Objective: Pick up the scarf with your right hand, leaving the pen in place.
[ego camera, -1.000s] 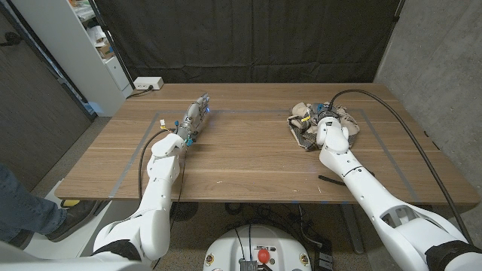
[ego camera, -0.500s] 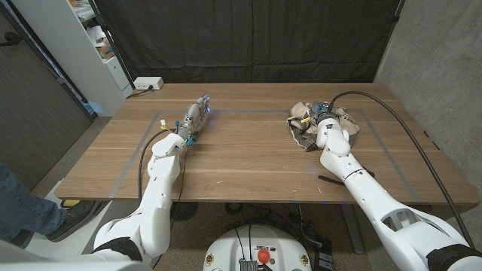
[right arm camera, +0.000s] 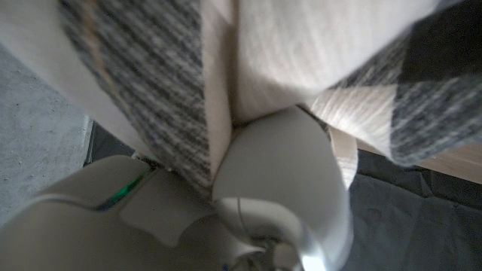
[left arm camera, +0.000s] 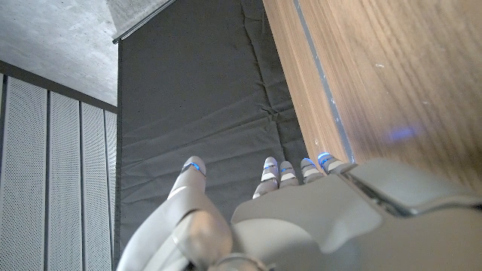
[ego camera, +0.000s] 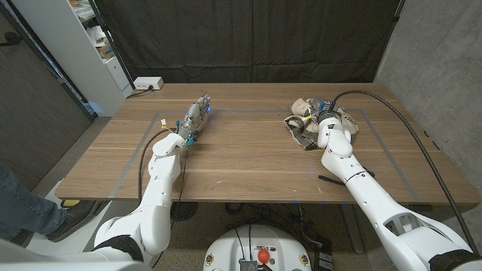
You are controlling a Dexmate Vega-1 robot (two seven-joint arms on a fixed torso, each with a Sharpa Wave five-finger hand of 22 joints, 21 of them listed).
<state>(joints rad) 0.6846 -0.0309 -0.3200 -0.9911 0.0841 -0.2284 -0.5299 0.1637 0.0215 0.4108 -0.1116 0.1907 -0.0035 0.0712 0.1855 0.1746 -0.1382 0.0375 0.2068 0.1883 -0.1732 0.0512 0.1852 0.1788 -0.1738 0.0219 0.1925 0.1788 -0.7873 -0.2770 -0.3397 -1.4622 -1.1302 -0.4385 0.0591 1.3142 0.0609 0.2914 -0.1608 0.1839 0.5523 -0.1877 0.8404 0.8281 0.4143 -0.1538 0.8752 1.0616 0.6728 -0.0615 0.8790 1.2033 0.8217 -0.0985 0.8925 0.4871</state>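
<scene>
Left arm: stretched forward over the table's left side.
Left hand (ego camera: pixel 196 119): fingers (left arm camera: pixel 271 172) straight and close together, holding nothing.
Right arm: reaches forward on the right side, hand nearly level.
Right hand (ego camera: pixel 325 115): buried in the scarf (ego camera: pixel 305 129), fabric pressed against it; grip not visible.

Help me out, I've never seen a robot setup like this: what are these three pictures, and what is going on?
A two-armed robot with humanlike hands stands at a wooden table. The wide picture looks down from its head; the other two come from cameras on its wrists. Its right hand is buried in a crumpled checked scarf; the right wrist view shows the fabric pressed against the hand, though a firm grip cannot be confirmed. A dark pen lies near the table's front edge beside that arm. The left hand waits, holding nothing, fingers extended.
</scene>
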